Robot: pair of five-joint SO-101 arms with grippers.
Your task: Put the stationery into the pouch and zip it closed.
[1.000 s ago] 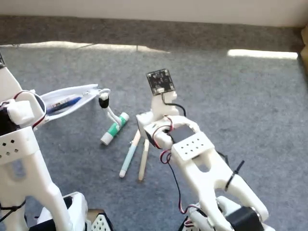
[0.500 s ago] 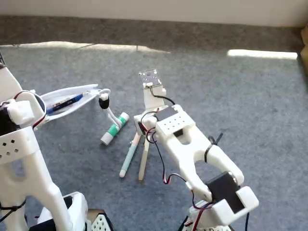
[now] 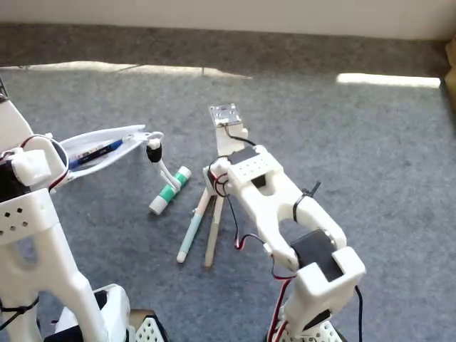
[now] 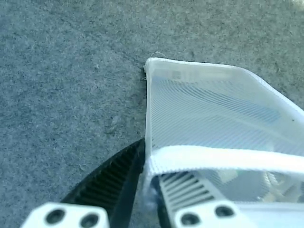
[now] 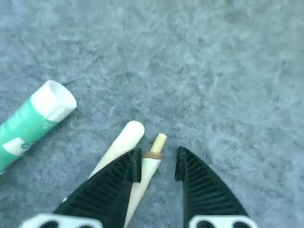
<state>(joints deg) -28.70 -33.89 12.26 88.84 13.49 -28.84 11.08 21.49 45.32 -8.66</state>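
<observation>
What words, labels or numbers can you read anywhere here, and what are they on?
No text here can be read.
On the green glue stick: pale marks on its label, too blurred to read.
On the mesh pouch: no print visible.

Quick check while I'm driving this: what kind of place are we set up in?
Likely an ordinary indoor room, home or office: everything lies on grey carpet, a pale wall runs along its far edge, and patches of sunlight fall across it.
</observation>
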